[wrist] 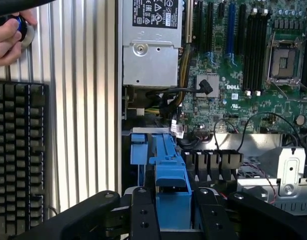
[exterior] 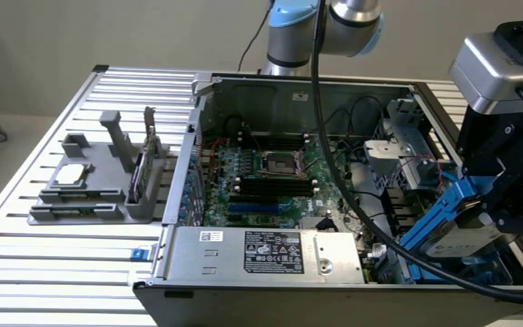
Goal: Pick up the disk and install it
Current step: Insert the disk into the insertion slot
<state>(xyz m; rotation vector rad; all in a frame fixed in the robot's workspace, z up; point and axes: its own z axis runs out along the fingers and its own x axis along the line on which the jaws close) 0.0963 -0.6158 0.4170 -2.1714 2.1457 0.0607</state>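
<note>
The disk (exterior: 457, 235) is a silver-grey drive in a blue carrier frame. It hangs tilted over the drive bay at the front corner of the open computer case (exterior: 289, 85), at the exterior view's right. My gripper (exterior: 484, 214) is shut on it from above. In the wrist view the black fingers (wrist: 143, 212) clamp the disk's blue carrier (wrist: 168, 170) on both sides, with my gripper (wrist: 176, 212) just above the bay's blue rails (wrist: 138, 145). The drive's lower end shows above the edge of the case wall.
The grey labelled power-supply box (exterior: 261, 252) lies along the case front beside the bay, with the motherboard (exterior: 271, 170) behind it. A black cable (exterior: 353, 204) runs across the case. A grey fixture (exterior: 98, 184) stands on the slatted table. In the wrist view there are a keyboard (wrist: 18, 150) and a hand (wrist: 8, 35).
</note>
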